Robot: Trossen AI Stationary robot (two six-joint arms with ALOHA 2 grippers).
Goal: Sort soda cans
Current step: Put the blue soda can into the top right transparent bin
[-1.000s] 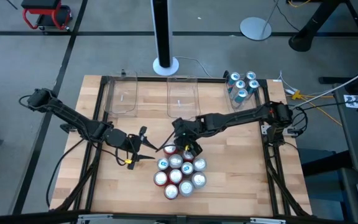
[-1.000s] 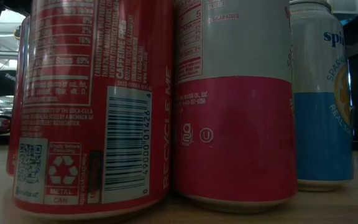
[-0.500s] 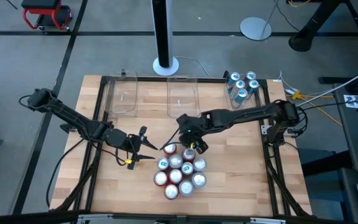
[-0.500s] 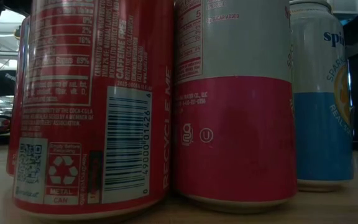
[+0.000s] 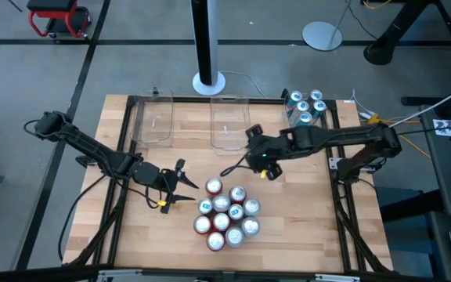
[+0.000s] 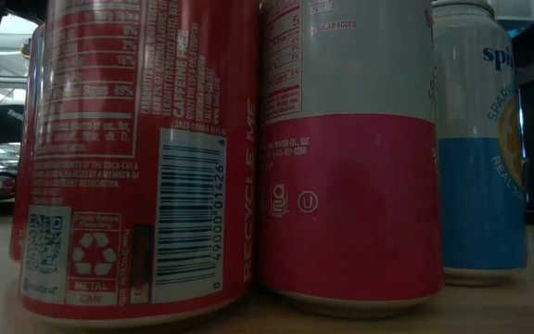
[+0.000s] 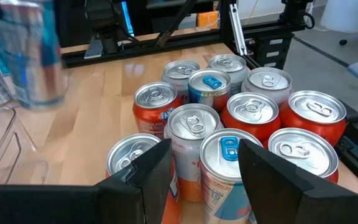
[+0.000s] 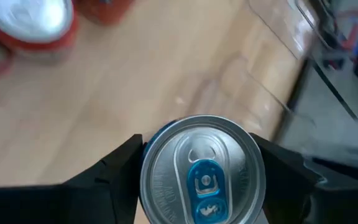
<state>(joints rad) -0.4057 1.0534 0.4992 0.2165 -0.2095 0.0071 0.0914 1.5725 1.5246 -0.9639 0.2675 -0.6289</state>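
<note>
**Q:** Soda cans (image 5: 227, 213), where do they stand?

**A:** Most are bunched near the front middle of the table (image 5: 312, 219), tops up, touching one another. Several teal ones (image 5: 304, 108) sit in a clear bin (image 5: 291, 125) at the far right corner. Two more clear bins (image 5: 153, 119) (image 5: 229, 121) stand along the far edge.

**Q:** Any writing to read?

**A:** The low view has three cans close up. The red can (image 6: 137, 158) carries a barcode, "RECYCLE ME", a recycling mark with "METAL CAN", and a nutrition panel. The silver-and-pink can (image 6: 346, 158) has a circled U and small print I cannot make out. The blue-and-white can (image 6: 480, 139) shows "Spi" and "SPAR", cut off at the edge, probably a sparkling drink.

**Q:** How is the right arm posed?

**A:** It reaches in from the right edge, stretched across toward the middle, its right tool (image 5: 266, 166) above bare wood between the cluster and the middle bin. Its wrist view shows the fingers (image 8: 110, 171) pressed on both sides of a blue-tabbed can (image 8: 201, 171), gripped from above.

**Q:** And the left arm?

**A:** It comes in from the left edge, bent low, its left tool (image 5: 180, 184) just left of the cluster. The fingers (image 7: 151, 174) stand partly apart with nothing between them, pointing at the nearest cans.
</note>
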